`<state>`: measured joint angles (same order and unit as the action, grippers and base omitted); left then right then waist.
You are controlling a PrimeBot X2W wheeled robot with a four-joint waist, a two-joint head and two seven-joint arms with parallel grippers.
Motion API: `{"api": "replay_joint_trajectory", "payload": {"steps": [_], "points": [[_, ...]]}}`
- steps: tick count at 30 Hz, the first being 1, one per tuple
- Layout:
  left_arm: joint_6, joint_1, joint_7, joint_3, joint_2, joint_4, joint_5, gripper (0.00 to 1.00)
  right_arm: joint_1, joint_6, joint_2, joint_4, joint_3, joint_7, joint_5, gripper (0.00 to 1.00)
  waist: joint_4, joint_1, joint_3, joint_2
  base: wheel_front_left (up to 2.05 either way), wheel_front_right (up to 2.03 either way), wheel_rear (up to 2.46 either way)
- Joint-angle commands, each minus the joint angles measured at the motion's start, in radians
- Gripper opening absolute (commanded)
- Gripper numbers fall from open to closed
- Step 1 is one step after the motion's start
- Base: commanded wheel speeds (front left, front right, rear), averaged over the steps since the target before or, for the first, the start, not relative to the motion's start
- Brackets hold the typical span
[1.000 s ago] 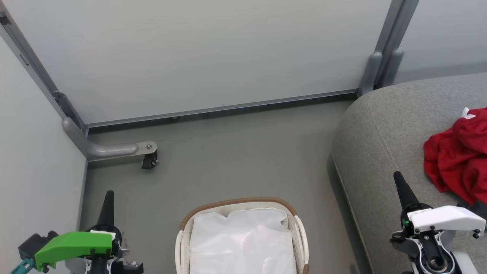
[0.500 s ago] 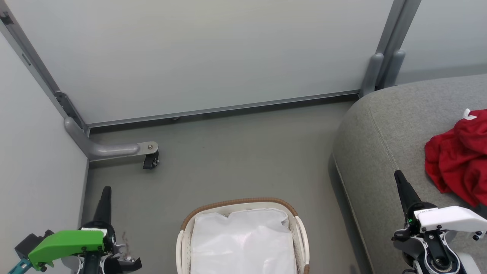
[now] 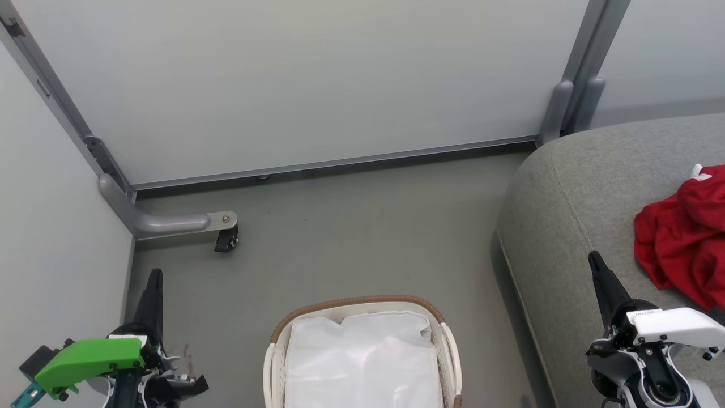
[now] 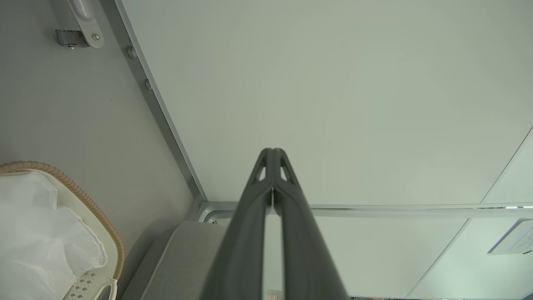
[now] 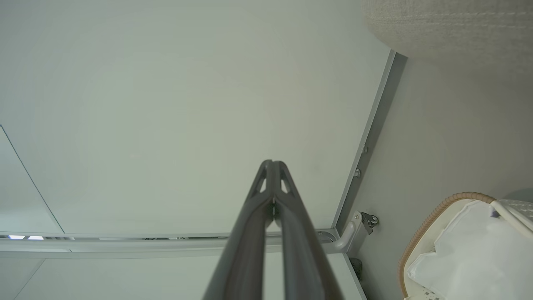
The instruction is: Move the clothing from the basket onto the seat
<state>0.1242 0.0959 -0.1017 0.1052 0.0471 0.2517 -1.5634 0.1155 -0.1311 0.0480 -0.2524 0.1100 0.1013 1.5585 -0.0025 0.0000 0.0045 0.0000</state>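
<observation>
Clothing (image 3: 682, 243) heaped on seat (image 3: 566, 198), long axis unclear.

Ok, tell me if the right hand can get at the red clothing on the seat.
Probably yes: the right hand, shut, sits beside the clothing over the seat, bare cushion between them.

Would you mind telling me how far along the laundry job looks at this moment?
Done: the red clothing lies on the grey seat, and what shows inside the basket is a white liner. In hand: nothing; the left claw and right claw are shut and empty. Left: apparently nothing, though the basket's near end is cut off in the head view.
</observation>
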Motion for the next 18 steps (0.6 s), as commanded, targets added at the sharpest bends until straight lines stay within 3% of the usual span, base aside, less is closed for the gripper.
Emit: {"api": "replay_joint_trajectory", "payload": {"steps": [1,18], "points": [[0.008,0.018,-0.005,0.007,0.005,-0.006,-0.019,0.0,-0.01,0.001,0.004,0.006,0.004,0.007,0.02,0.0,0.0,0.0,0.0,0.0,0.0,0.0,0.0],[0.009,0.019,-0.016,0.011,0.006,-0.008,-0.051,0.0,-0.012,0.001,0.004,0.01,0.006,0.016,0.056,0.0,0.002,0.0,-0.001,0.0,0.0,0.0,0.0]]}}
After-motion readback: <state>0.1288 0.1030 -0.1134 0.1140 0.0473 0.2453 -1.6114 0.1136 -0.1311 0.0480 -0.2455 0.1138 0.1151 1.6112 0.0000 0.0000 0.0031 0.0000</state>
